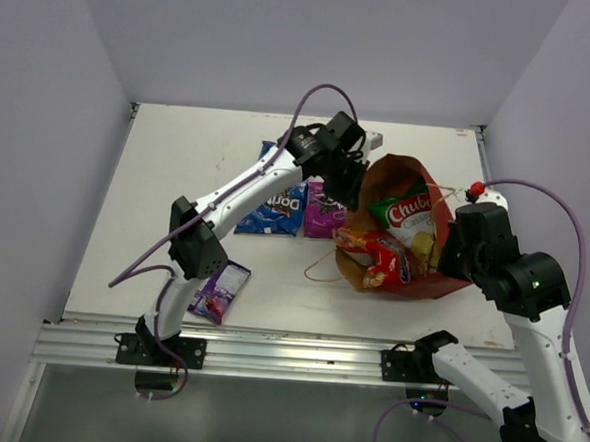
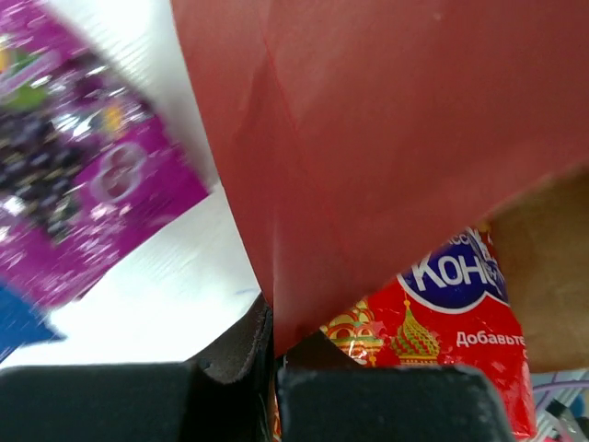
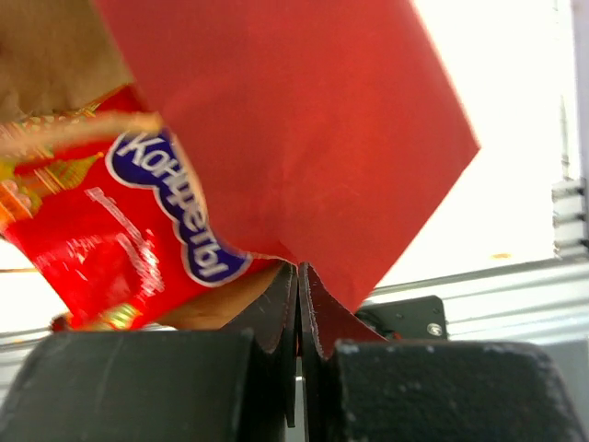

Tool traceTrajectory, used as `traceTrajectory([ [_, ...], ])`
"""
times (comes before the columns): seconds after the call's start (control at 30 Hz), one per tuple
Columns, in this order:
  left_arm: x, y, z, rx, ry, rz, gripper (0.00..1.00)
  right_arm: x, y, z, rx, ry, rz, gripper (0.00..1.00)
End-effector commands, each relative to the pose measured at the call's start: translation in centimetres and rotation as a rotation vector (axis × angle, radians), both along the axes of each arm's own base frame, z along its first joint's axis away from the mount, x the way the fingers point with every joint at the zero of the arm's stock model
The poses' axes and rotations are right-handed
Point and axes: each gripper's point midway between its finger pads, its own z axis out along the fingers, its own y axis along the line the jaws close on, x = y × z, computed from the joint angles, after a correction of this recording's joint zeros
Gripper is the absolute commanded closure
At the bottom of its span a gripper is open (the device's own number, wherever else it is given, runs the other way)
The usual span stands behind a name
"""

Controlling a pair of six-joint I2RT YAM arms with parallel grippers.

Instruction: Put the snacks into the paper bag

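Observation:
The red paper bag (image 1: 424,281) lies tilted open at centre right, with the green-white chips (image 1: 412,214) and the large red cookie bag (image 1: 378,262) inside its mouth. My left gripper (image 1: 350,187) is shut on the bag's left wall; in the left wrist view (image 2: 273,343) the red paper (image 2: 386,138) is pinched between the jaws, with the cookie bag (image 2: 451,322) behind. My right gripper (image 1: 452,243) is shut on the bag's right wall (image 3: 304,120), beside the cookie bag (image 3: 129,230). The blue Doritos (image 1: 281,206), the purple square bag (image 1: 324,211) and the small purple packet (image 1: 221,290) lie on the table.
The white table (image 1: 178,174) has grey walls on three sides and a metal rail (image 1: 267,348) along the near edge. The bag's string handle (image 1: 322,268) loops onto the table left of the bag. The purple square bag (image 2: 83,184) lies close to the left gripper.

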Motion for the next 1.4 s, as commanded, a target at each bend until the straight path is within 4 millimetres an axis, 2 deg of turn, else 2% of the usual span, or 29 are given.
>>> traceTrajectory([
  [0.0,-0.3,3.5,5.6,-0.083,0.008,0.019,1.00,-2.3,0.2,0.8,0.024,0.071,0.040,1.00],
  [0.07,0.3,4.1,7.9,-0.122,-0.047,0.038,1.00,-2.3,0.8,0.9,0.052,0.074,0.059,1.00],
  [0.13,0.7,3.8,10.9,-0.209,-0.112,0.054,1.00,-1.9,1.5,0.8,0.071,0.074,0.085,1.00],
  [0.2,1.1,3.5,12.9,-0.265,-0.150,0.074,1.00,-1.6,2.6,0.4,0.110,0.081,0.118,1.00],
  [0.27,1.0,3.5,14.1,-0.295,-0.149,0.100,1.00,-1.5,3.0,-0.2,0.128,0.092,0.118,1.00],
  [0.37,0.7,3.1,14.8,-0.327,-0.130,0.097,1.00,-1.4,3.8,-1.2,0.165,0.110,0.122,1.00],
  [0.43,0.4,2.7,15.3,-0.350,-0.102,0.095,1.00,-1.2,4.9,-1.3,0.212,0.116,0.142,1.00],
  [0.47,0.4,2.7,16.5,-0.377,-0.112,0.096,1.00,-1.1,5.2,-1.4,0.226,0.116,0.148,1.00],
  [0.5,0.1,2.6,16.9,-0.391,-0.094,0.094,1.00,-0.9,5.5,-1.3,0.242,0.108,0.153,1.00],
  [0.57,0.2,2.7,17.5,-0.409,-0.084,0.107,1.00,-0.7,5.5,-1.0,0.241,0.095,0.153,1.00],
  [0.73,-0.2,3.7,17.5,-0.402,-0.026,0.153,1.00,-0.9,5.8,0.0,0.270,0.076,0.154,1.00],
  [1.0,-0.2,4.7,19.0,-0.436,0.014,0.228,1.00,-1.8,7.0,2.2,0.375,0.053,0.162,1.00],
  [1.1,0.4,5.1,19.3,-0.435,-0.017,0.267,1.00,-2.5,7.0,1.2,0.397,0.063,0.149,1.00],
  [1.13,0.7,5.2,19.0,-0.427,-0.026,0.280,1.00,-2.9,6.8,0.3,0.393,0.070,0.142,1.00],
  [1.2,1.1,5.2,17.9,-0.401,-0.032,0.288,1.00,-3.2,6.2,-1.0,0.369,0.082,0.124,1.00],
  [1.3,1.7,5.1,15.0,-0.334,-0.015,0.303,1.00,-3.5,4.4,-3.4,0.286,0.104,0.063,1.00],
  [1.37,1.9,4.9,14.4,-0.316,-0.025,0.306,1.00,-3.8,3.8,-3.9,0.266,0.108,0.043,1.00],
])
